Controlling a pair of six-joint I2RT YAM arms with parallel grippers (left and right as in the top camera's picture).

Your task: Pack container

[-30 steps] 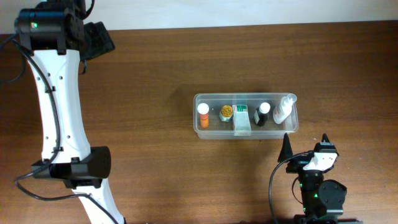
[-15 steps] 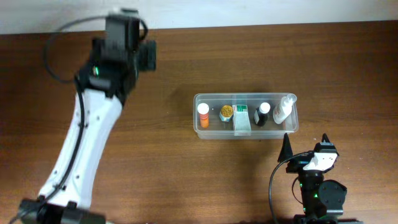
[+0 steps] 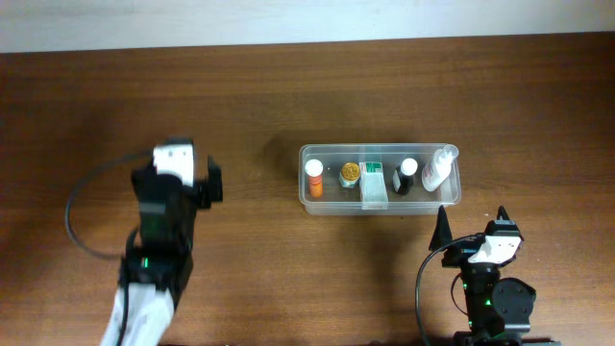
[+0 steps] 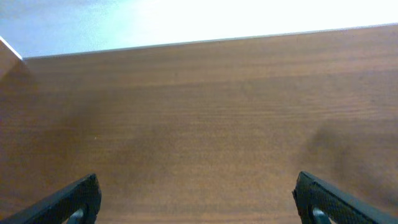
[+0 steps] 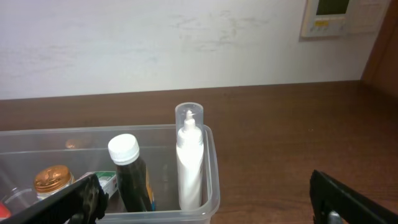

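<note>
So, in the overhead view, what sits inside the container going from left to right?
In the container: orange bottle with white cap → gold-lidded jar → white-and-green box → dark bottle with white cap → white bottle with clear cap.

Container (image 3: 332, 208) mid-table w/ bottles (image 3: 408, 169) in row; left claw (image 4: 196, 196) well left, right claw (image 3: 473, 225) front-right.

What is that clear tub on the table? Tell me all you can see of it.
The tub is long, shallow, clear plastic, with rounded corners and a rim. It lies flat and lidless on the brown table. Five things sit in a row inside: an orange bottle, a gold-lidded jar, a white-and-green box, a dark bottle and a white bottle. Nothing else touches it.
</note>
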